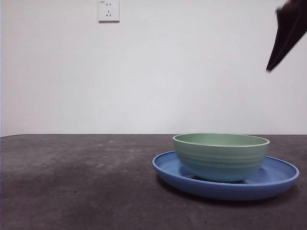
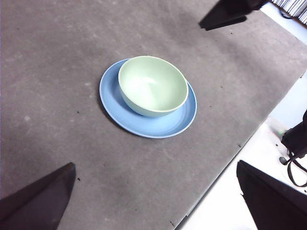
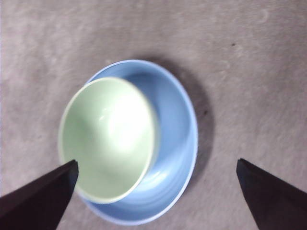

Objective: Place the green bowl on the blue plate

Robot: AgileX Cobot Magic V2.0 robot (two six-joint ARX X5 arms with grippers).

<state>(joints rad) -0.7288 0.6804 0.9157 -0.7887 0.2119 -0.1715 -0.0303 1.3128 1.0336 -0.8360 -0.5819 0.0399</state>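
You have one table [image 1: 72, 182], one blue plate [image 1: 278, 179], one green bowl [image 1: 220, 155] and two grippers in sight. The bowl sits upright inside the plate, off-centre toward one side of the rim.

The right gripper [image 3: 156, 191] hangs above and to the right of the pair, jaws spread wide and holding nothing. The left gripper [image 2: 156, 196] is off to the side, well apart from the plate, jaws likewise wide and empty.

Only the front view shows you the bowl's ridged outer wall and a wall socket [image 1: 109, 10]; the left wrist view shows the table's edge and the other arm's dark tip.
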